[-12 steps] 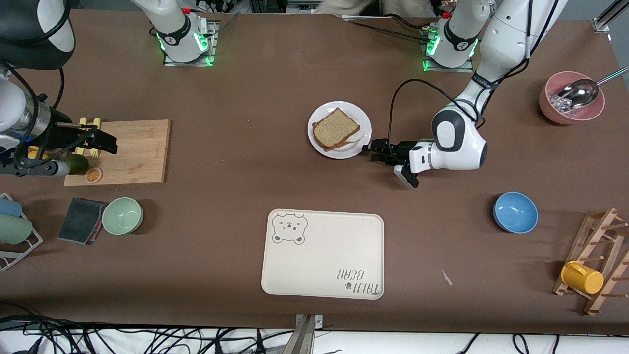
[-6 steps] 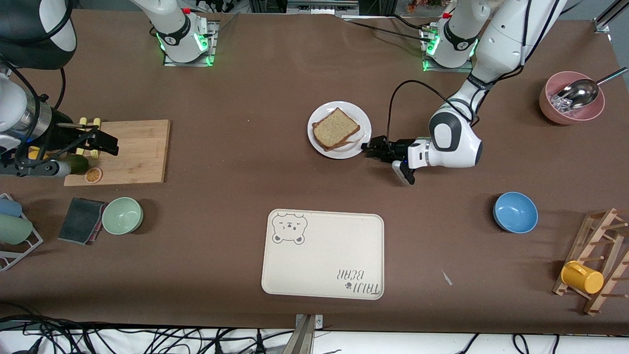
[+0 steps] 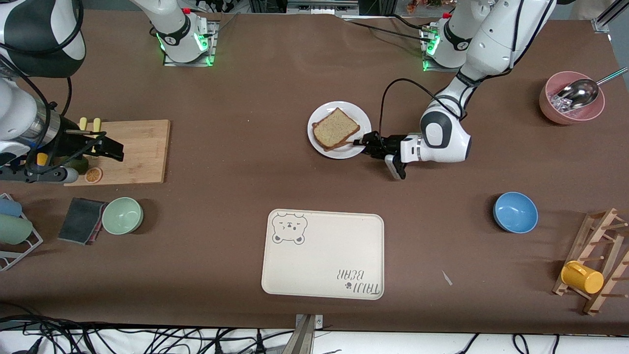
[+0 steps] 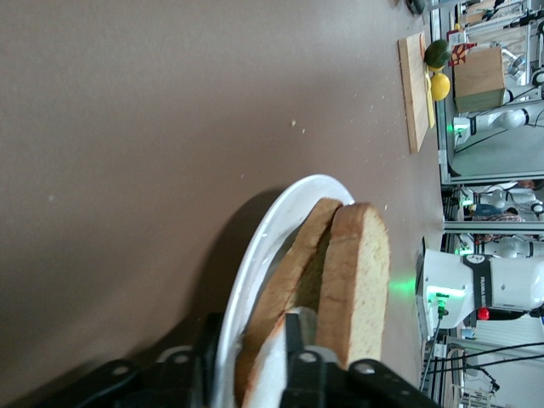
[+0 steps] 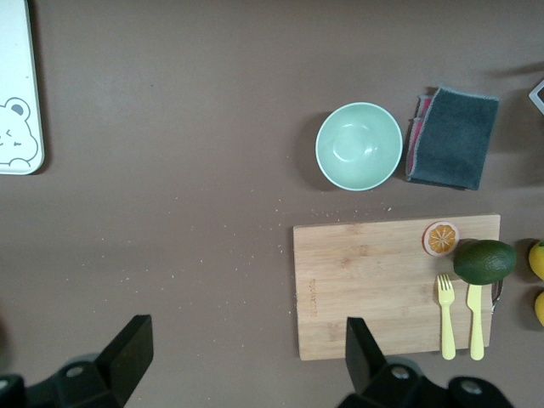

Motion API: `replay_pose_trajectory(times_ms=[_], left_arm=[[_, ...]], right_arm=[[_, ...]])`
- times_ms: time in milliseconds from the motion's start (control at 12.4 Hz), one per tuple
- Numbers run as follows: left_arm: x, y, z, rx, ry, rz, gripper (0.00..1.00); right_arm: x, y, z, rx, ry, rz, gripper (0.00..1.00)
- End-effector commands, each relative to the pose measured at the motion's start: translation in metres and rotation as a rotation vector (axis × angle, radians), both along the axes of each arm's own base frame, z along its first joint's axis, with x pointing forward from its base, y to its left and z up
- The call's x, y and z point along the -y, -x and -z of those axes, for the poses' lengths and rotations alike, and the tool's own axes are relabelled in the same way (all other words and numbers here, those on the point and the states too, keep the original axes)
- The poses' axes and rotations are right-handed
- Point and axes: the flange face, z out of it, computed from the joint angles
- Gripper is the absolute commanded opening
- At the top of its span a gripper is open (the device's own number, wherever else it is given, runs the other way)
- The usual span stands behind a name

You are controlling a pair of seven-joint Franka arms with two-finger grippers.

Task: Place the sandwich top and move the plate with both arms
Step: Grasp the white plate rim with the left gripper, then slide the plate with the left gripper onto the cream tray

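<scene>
Fingers of the left gripper (image 3: 362, 144) straddle the rim of the plate (image 3: 358, 117) at the middle of the counter (image 3: 245, 88), one below the rim and one above it, though whether they have pressed onto the rim cannot be told. The left wrist view shows the plate's white edge (image 4: 255, 255) passing between the two black fingers (image 4: 293, 340). On the plate lies the sandwich top (image 3: 335, 128), a light tan speckled slice with a brown crust, stacked on a second slice (image 4: 289, 280) whose edge shows beneath it in the left wrist view.

The right gripper (image 3: 110, 147) hangs over the wooden cutting board (image 3: 137, 152) toward the right arm's end of the counter, its fingers (image 5: 127, 353) spread wide with nothing between them. On and beside the board sit an orange slice (image 5: 441, 238), a dark green avocado (image 5: 484, 261) and a yellow fork and knife. A pale green bowl (image 3: 122, 215) and a dark folded cloth (image 3: 81, 220) lie nearer the camera than the board.

The cream tray with the bear drawing (image 3: 324, 255) lies nearer the camera than the plate. A blue bowl (image 3: 515, 212) sits toward the left arm's end.
</scene>
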Motion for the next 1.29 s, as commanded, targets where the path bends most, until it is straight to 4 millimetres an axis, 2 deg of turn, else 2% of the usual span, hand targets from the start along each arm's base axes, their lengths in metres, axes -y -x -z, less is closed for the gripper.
replay_pose_trajectory(times_ms=[0, 81, 161, 484, 646, 888, 1049, 1211], left_arm=[[-0.002, 0.005, 0.004, 0.032, 0.016, -0.006, 0.14], [-0.002, 0.005, 0.004, 0.032, 0.016, -0.005, 0.04], [-0.002, 0.004, 0.003, 0.034, 0.018, -0.007, 0.0], [-0.007, -0.006, -0.007, 0.039, 0.03, -0.028, 0.0], [-0.01, -0.022, -0.028, 0.023, 0.037, -0.074, 0.0], [-0.001, -0.064, -0.079, -0.052, 0.052, -0.18, 0.0], [0.007, -0.101, -0.111, -0.051, 0.076, -0.235, 0.0], [0.012, -0.144, -0.135, -0.075, 0.105, -0.302, 0.0]], right_arm=[[0.0, 0.003, -0.003, 0.012, -0.01, -0.022, 1.0], [0.0, 0.002, -0.004, 0.019, -0.012, -0.024, 1.0], [0.0, 0.002, -0.004, 0.021, -0.013, -0.022, 1.0], [0.0, 0.001, -0.002, 0.021, -0.013, -0.023, 1.0], [0.0, 0.001, 0.0, 0.019, -0.013, -0.023, 1.0], [-0.001, 0.001, 0.0, 0.021, -0.012, -0.025, 1.0], [-0.001, 0.0, 0.002, 0.021, -0.012, -0.025, 1.0], [0.0, 0.0, 0.001, 0.022, -0.012, -0.024, 1.0]])
